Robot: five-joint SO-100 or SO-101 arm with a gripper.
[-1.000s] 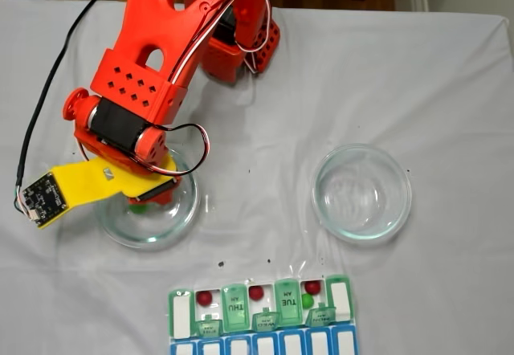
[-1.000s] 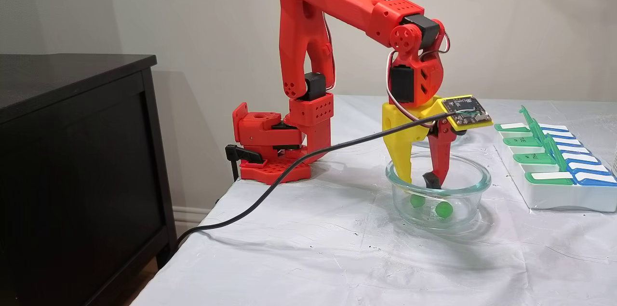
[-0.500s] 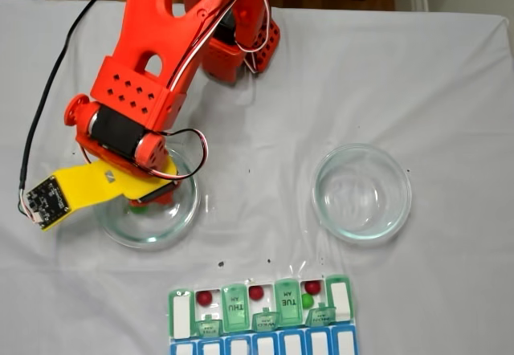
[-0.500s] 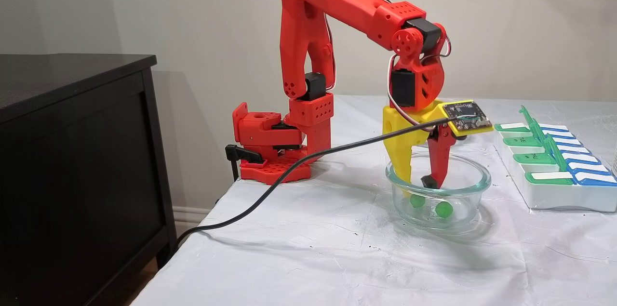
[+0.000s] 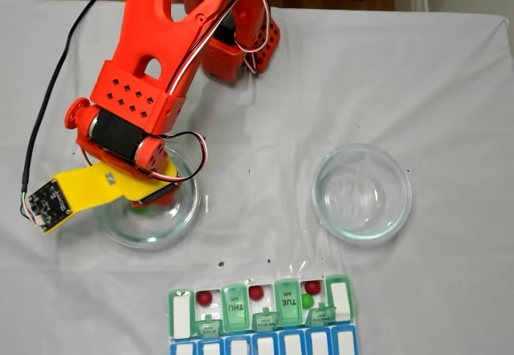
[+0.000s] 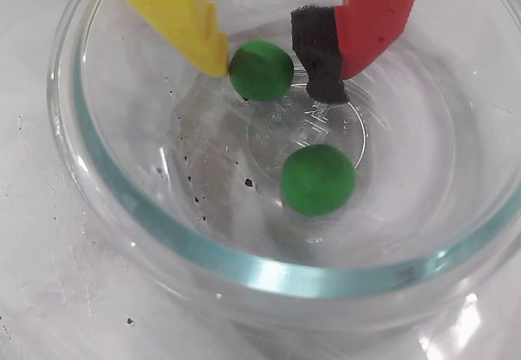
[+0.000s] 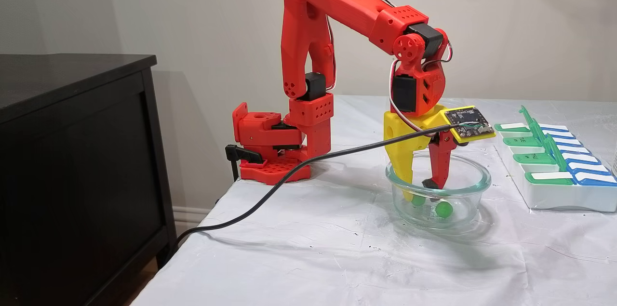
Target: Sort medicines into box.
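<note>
Movement: since the earlier frames the gripper [image 7: 420,190] had dropped lower into the glass dish [image 7: 475,185], and the arm [image 7: 347,2] leaned a bit further forward.
Green balls in dish: two of them. One [image 6: 260,70] sat right between the fingertips, touching the yellow tip; the other [image 6: 317,179] lay loose nearer the camera in the wrist view.
Gripper state: jaws apart, straddling that first ball. The yellow finger [image 6: 183,14] touched it, but a thin gap showed between it and the black pad on the red finger [image 6: 376,10], so not clamped yet.
Balls in box: the pill organiser [image 5: 260,315] already had three dark red ones, at [image 5: 205,297], [image 5: 256,292] and [image 5: 312,287], plus one green [image 5: 307,300] just beside the last red.
Box spot: near the table's front edge in the top-down fixed view, well apart from the gripper's dish.
Other dish: a second glass dish [image 5: 397,170] sat off to the right in that same view.
Extras: black cable [image 7: 270,190] trailing off the white-covered table [image 7: 313,258], dark cabinet [image 7: 72,152] at the left in the side fixed view.
</note>
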